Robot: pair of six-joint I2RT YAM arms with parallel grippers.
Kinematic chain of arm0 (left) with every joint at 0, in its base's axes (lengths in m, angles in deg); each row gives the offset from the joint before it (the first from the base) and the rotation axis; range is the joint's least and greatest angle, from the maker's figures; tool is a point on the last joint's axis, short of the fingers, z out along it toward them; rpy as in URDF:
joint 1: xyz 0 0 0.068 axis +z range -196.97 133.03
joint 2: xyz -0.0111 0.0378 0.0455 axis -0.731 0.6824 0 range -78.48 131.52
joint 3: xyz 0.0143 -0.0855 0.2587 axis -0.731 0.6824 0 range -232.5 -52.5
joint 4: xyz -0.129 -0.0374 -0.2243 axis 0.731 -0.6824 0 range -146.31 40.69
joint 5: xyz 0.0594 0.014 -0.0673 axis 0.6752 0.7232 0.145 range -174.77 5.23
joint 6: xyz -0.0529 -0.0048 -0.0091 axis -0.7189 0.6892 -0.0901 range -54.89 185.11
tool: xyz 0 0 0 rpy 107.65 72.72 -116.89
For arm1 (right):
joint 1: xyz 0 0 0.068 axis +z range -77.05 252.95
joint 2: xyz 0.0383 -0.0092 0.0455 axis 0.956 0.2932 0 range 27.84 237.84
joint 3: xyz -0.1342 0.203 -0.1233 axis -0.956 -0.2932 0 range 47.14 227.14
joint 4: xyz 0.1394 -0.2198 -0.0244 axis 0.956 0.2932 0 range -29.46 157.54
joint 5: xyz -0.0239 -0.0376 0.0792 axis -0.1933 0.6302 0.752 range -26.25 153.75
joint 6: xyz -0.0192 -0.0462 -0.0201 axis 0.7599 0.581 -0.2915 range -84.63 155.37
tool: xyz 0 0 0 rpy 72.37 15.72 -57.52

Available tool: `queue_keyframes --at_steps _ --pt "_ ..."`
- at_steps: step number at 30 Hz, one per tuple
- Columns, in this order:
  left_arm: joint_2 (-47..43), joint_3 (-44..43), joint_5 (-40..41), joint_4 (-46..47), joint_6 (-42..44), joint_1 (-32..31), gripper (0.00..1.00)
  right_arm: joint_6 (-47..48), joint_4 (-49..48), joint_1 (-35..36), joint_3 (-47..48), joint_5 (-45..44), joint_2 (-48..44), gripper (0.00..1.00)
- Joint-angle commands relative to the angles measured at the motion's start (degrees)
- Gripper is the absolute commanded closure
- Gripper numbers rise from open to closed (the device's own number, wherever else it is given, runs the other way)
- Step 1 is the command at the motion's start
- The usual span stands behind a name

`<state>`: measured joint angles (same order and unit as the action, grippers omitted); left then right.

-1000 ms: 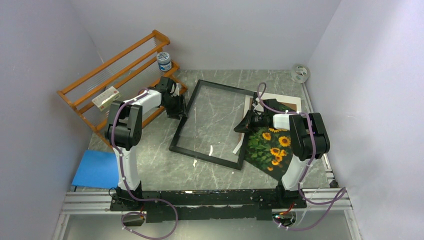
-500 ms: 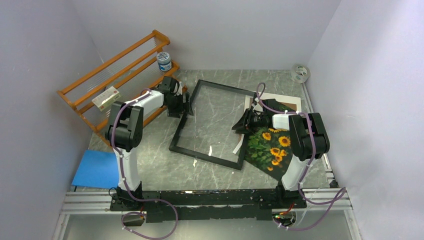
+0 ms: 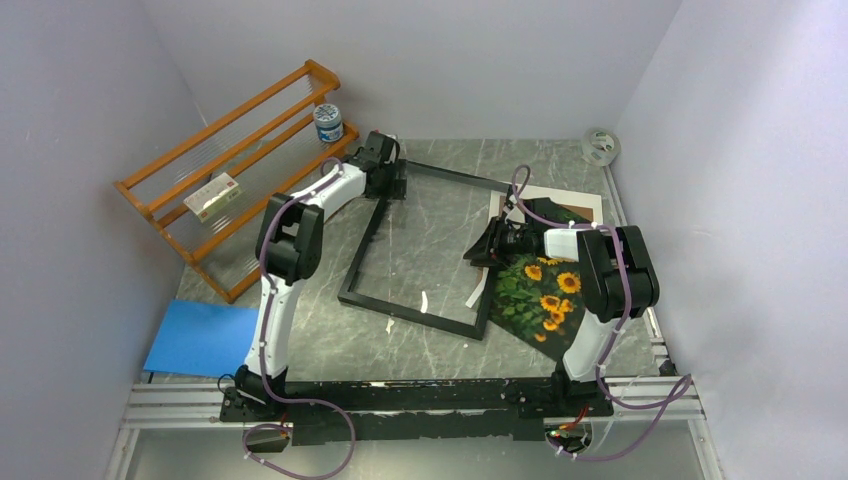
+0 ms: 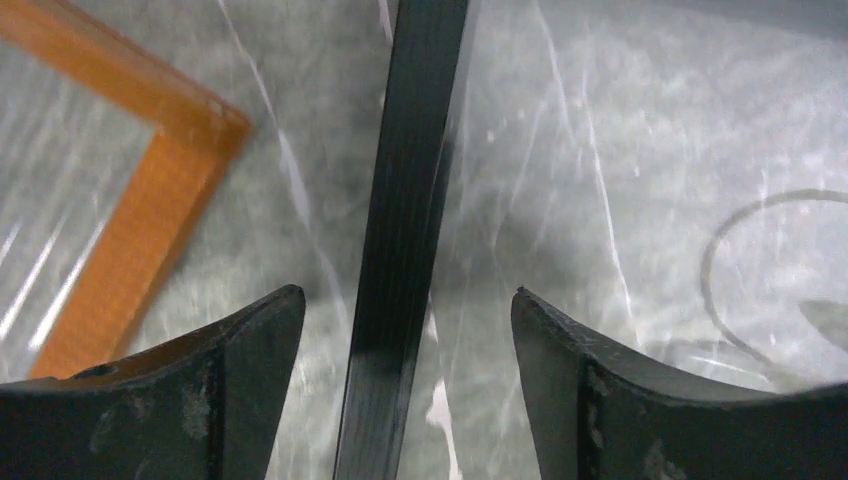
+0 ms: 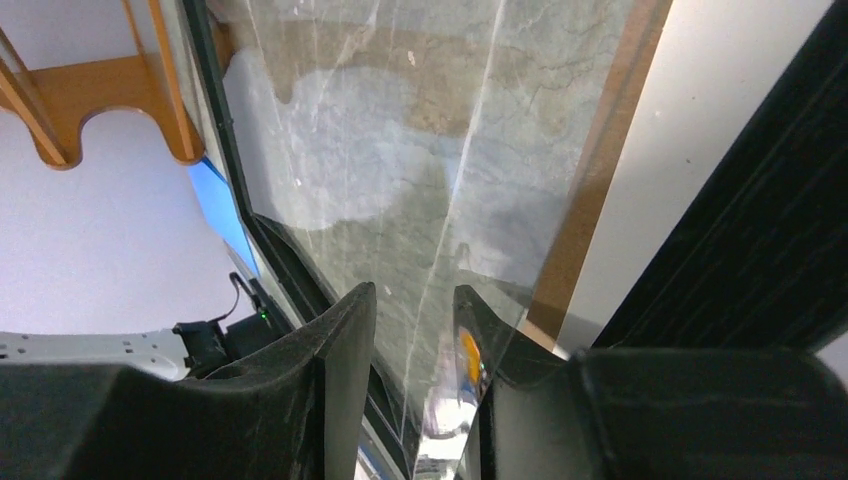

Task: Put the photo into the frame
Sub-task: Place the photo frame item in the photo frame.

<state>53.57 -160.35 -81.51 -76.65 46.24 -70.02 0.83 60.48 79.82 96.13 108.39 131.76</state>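
The black frame (image 3: 361,255) with its clear pane lies mid-table. My left gripper (image 3: 396,180) is open at the frame's far left corner. In the left wrist view the left gripper (image 4: 400,295) has its jaws wide on either side of the frame's black bar (image 4: 405,200), not touching it. My right gripper (image 3: 484,250) is at the frame's right edge. In the right wrist view the right gripper (image 5: 415,290) has its jaws close together with the clear pane's edge between them. The sunflower photo (image 3: 545,295) lies face up right of the frame, partly under the right arm.
An orange wooden rack (image 3: 230,140) stands at the back left, and its corner shows in the left wrist view (image 4: 150,200). A blue sheet (image 3: 195,335) lies front left. A jar (image 3: 328,122) sits by the rack. A tape roll (image 3: 600,147) is back right, and a white-and-brown board (image 3: 580,203) lies behind the photo.
My left gripper has moved along the frame's left bar from its middle to the far left corner. The right arm and the frame have not visibly moved.
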Motion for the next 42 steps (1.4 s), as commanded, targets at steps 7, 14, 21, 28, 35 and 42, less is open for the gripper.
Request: queue_keyframes --at_steps 7,14,21,28,35,42 --pt "9.12 -14.32 5.31 2.49 6.07 0.02 0.39 4.42 3.40 0.16 3.16 -4.53 0.19 0.65" --pt "10.13 -16.51 5.57 3.45 6.18 0.06 0.40 4.14 3.21 0.24 3.97 -3.03 1.71 0.66" --pt "12.03 -18.75 5.89 3.40 6.71 0.11 0.38 3.57 2.60 0.25 3.23 -2.37 1.99 0.66" --pt "13.05 -19.70 7.27 3.34 7.25 0.15 0.45 3.45 2.30 0.34 2.79 -1.63 2.41 0.68" --pt "13.66 -19.68 5.47 3.35 7.02 0.20 0.53 3.06 1.44 0.33 1.64 -1.78 1.61 0.78" --pt "12.20 -17.84 5.28 3.98 6.83 0.20 0.51 2.53 0.32 0.33 1.19 -0.09 2.05 0.77"
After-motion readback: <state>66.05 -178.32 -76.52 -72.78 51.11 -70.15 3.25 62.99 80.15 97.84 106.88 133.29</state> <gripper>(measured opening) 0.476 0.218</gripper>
